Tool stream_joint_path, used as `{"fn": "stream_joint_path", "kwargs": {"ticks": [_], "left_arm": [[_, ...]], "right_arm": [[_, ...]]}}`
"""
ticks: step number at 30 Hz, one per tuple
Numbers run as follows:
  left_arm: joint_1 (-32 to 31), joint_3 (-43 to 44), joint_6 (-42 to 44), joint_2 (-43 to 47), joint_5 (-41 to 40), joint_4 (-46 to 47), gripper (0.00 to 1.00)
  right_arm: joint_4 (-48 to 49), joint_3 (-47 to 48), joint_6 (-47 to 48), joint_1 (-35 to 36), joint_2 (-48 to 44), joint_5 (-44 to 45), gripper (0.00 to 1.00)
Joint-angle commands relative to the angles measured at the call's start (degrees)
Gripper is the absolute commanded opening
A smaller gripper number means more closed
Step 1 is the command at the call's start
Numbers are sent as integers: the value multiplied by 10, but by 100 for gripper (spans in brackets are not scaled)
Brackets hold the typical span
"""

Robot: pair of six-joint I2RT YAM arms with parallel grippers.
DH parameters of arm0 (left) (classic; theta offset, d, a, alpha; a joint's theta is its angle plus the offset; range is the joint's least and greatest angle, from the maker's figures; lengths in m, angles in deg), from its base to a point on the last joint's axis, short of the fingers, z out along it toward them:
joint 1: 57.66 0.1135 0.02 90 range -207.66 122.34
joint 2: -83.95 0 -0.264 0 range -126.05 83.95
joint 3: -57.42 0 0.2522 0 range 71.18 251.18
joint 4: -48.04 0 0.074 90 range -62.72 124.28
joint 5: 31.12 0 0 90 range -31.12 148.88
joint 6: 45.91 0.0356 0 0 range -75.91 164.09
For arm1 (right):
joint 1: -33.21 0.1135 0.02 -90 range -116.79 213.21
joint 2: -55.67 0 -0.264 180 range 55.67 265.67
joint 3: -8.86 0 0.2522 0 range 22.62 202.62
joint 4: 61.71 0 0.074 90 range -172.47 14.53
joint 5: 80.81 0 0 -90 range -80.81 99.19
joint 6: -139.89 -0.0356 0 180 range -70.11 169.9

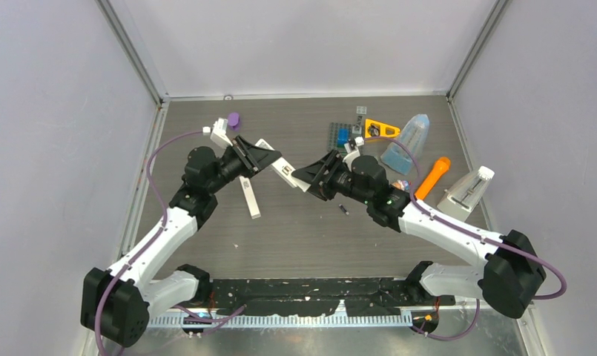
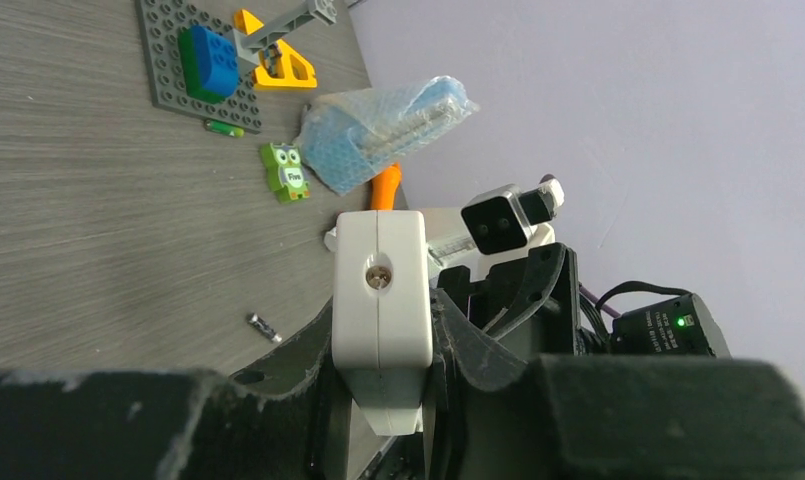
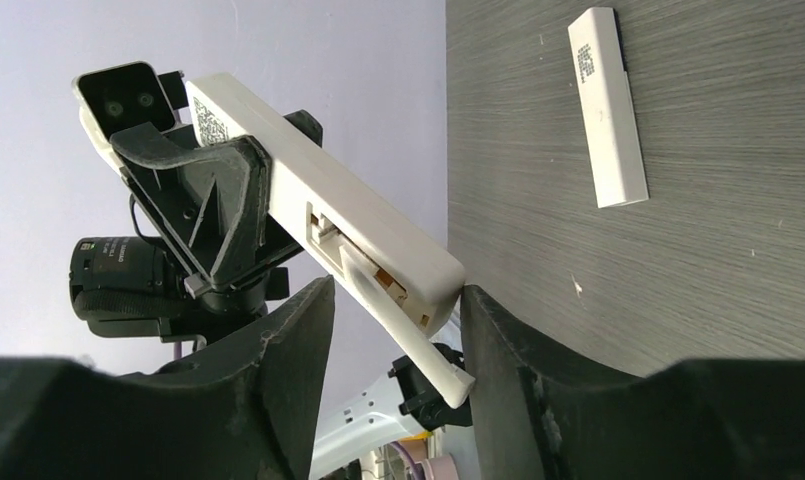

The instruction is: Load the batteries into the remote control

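My left gripper point(image 1: 262, 157) point(image 2: 378, 340) is shut on the white remote control point(image 1: 274, 163) point(image 2: 379, 290) and holds it above the table, its free end pointing right. In the right wrist view the remote control point(image 3: 308, 195) has its compartment open, and a thin white cover point(image 3: 408, 325) hangs slanted from it. My right gripper point(image 1: 304, 180) point(image 3: 396, 300) is open around that end; one finger point(image 3: 498, 340) touches the remote's corner and the cover's tip. A blackish battery point(image 1: 342, 210) point(image 2: 263, 327) lies on the table below the right gripper.
A second long white piece point(image 1: 249, 196) point(image 3: 608, 110) lies flat under the left gripper. At the back right are a grey brick plate point(image 2: 178, 70), a small green cylinder point(image 2: 223, 128), an owl tile point(image 2: 285, 171), a bubble-wrap bag point(image 1: 408, 142), an orange carrot toy point(image 1: 432, 178) and a white bottle point(image 1: 466, 191).
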Motion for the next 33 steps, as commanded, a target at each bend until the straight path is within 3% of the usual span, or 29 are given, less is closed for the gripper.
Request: {"fn": "stream_joint_path", "kwargs": {"ticks": [1,10,14,24,33], "left_arm": [[0,-3,47,-9,-22,-8,0],[0,-2,83,-37,-36,-29,0],[0,-3,98,-51,-44,-37,0],[0,-14,170,-79,-106,-99,0],[0,-20,185,-65,-107,-103,0]], "right_arm": [[30,3,-21,-6,-1,-22,51],[20,-1,-22,-15,13,-41,28],[26,-6,-17,-18,24,-48,8],[19,-44,51,-41,38,-25,5],[-39,-28,230,-43,142,16,5]]}}
